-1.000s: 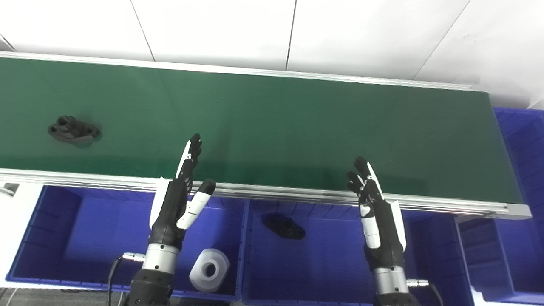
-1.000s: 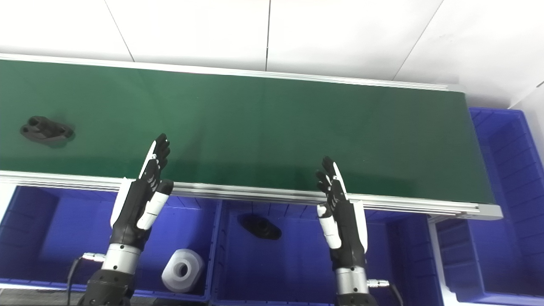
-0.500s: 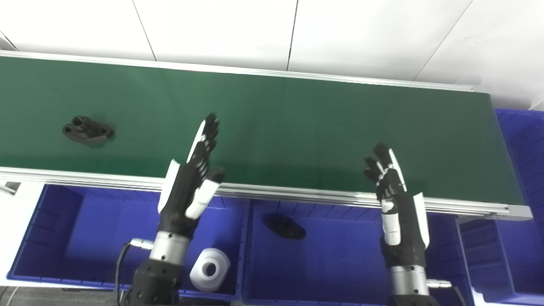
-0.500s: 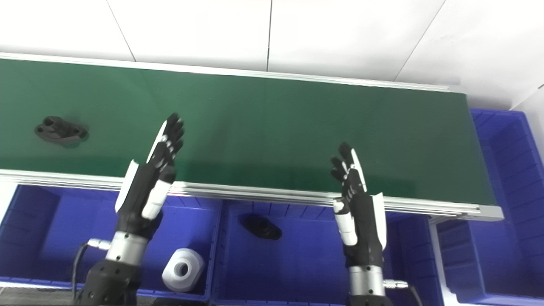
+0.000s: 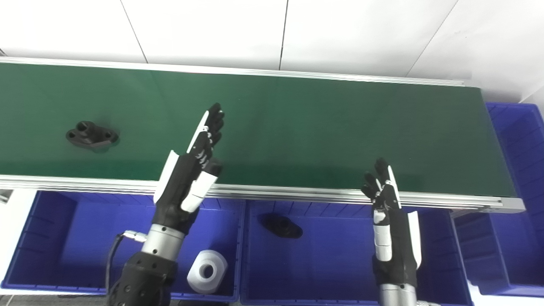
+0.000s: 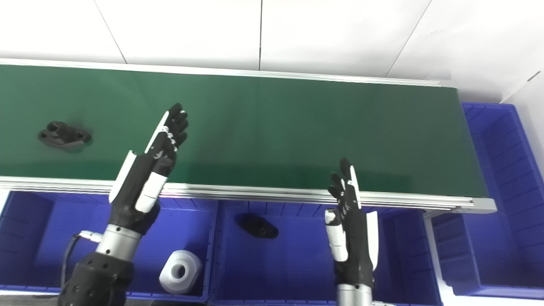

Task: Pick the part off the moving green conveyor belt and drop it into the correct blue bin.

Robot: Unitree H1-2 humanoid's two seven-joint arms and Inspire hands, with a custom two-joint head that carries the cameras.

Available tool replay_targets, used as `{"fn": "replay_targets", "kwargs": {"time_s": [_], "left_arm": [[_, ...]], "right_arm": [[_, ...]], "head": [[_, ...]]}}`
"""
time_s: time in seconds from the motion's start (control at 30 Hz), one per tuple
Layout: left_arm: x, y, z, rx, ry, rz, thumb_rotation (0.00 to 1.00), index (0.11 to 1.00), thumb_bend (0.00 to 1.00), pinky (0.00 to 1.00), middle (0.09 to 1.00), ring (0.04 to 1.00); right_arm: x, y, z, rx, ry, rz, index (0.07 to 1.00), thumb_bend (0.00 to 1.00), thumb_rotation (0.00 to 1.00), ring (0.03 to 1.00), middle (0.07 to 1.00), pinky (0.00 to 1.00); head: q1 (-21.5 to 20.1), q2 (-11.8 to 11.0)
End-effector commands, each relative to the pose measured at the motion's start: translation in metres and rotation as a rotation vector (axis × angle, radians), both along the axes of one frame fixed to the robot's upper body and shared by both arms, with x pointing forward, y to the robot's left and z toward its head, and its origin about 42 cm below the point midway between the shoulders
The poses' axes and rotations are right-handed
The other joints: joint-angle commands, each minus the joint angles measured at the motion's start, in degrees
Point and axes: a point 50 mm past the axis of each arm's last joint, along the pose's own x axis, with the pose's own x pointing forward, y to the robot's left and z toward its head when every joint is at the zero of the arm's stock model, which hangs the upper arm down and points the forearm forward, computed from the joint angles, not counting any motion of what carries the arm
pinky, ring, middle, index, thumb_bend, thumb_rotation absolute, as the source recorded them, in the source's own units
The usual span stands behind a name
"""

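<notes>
- Left eye view: I see the small black flanged part with holes [image 5: 91, 135] lying flat on the long green conveyor belt [image 5: 297, 123], far to the left and well apart from both hands.
- My left hand [image 5: 192, 176] hangs over the near edge of the belt with the fingers stretched out straight and apart; it holds nothing.
- My right hand [image 5: 389, 221] is lower, over the middle blue plastic bin [image 5: 335, 272], also spread wide and empty, its fingertips near the belt's metal rail.
- In this middle bin lies another black flanged part [image 5: 281, 225] of similar shape, so I judge this is the correct bin. The left blue bin [image 5: 76, 238] holds a white round plastic piece with a hole [image 5: 207, 270].
- Right eye view: the part on the belt [image 6: 63, 136] sits left of the left hand [image 6: 148, 174]; the right hand [image 6: 350, 229] waits, open.
- The part looks to me rigid and probably quite light, perhaps a little smooth. I would take it across the narrow middle body, between thumb and fingers, not by the thin flange ends.
- Since the belt moves, the grasp must be timed; I cannot tell the speed.
</notes>
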Motion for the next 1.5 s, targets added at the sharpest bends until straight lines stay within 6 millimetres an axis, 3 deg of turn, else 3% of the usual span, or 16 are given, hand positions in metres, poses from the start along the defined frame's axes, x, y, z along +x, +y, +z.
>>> {"fn": "replay_targets", "kwargs": {"time_s": [0.0, 0.23, 0.4, 0.53, 0.63, 0.8, 1.0, 1.2, 1.47], "left_arm": [[-0.014, -0.001, 0.008, -0.003, -0.018, 0.03, 0.88, 1.0, 0.81, 1.0, 1.0, 1.0], [-0.057, 0.006, 0.01, 0.046, 0.039, 0.133, 0.85, 1.0, 0.76, 1.0, 1.0, 1.0], [-0.073, 0.003, 0.002, 0.038, 0.09, 0.204, 0.85, 1.0, 0.77, 1.0, 1.0, 1.0], [-0.082, -0.002, -0.015, 0.041, 0.129, 0.237, 0.88, 1.0, 0.75, 1.0, 1.0, 1.0], [-0.089, -0.001, -0.031, 0.036, 0.175, 0.262, 0.91, 1.0, 0.71, 1.0, 1.0, 1.0], [-0.079, 0.001, -0.06, 0.08, 0.209, 0.261, 0.94, 1.0, 0.68, 1.0, 1.0, 1.0], [-0.064, 0.001, -0.08, 0.095, 0.226, 0.262, 0.96, 1.0, 0.69, 1.0, 1.0, 1.0], [-0.064, 0.009, -0.093, 0.124, 0.265, 0.227, 0.95, 1.0, 0.67, 1.0, 1.0, 0.999], [-0.063, 0.013, -0.097, 0.145, 0.242, 0.204, 0.95, 1.0, 0.67, 1.0, 1.0, 0.994]], "right_arm": [[-0.003, 0.0, 0.015, 0.024, -0.068, 0.034, 0.955, 0.91, 1.0, 0.922, 0.969, 0.9], [-0.004, -0.005, 0.02, 0.086, -0.035, 0.133, 0.962, 0.91, 1.0, 0.933, 0.978, 0.92], [0.002, -0.011, 0.017, 0.066, 0.01, 0.184, 0.968, 0.91, 1.0, 0.928, 0.98, 0.92], [0.007, -0.016, 0.009, 0.062, 0.027, 0.186, 0.979, 0.9, 1.0, 0.933, 0.986, 0.91], [0.008, -0.016, 0.001, 0.039, 0.029, 0.177, 0.979, 0.88, 1.0, 0.934, 0.982, 0.9], [0.007, -0.017, -0.014, 0.01, 0.047, 0.172, 0.97, 0.88, 1.0, 0.928, 0.977, 0.89], [0.0, -0.019, -0.035, -0.022, 0.081, 0.164, 0.977, 0.89, 1.0, 0.935, 0.987, 0.91], [-0.013, -0.014, -0.051, -0.035, 0.117, 0.136, 0.992, 0.89, 1.0, 0.938, 0.985, 0.92], [-0.025, -0.008, -0.063, -0.059, 0.112, 0.116, 1.0, 0.86, 1.0, 0.944, 1.0, 0.92]], "head": [[2.8, 0.8], [8.4, 2.5], [8.1, 2.5], [7.9, 1.6], [5.6, 0.2], [5.1, -2.0], [5.7, -5.6], [4.7, -8.3], [4.2, -10.3]]}}
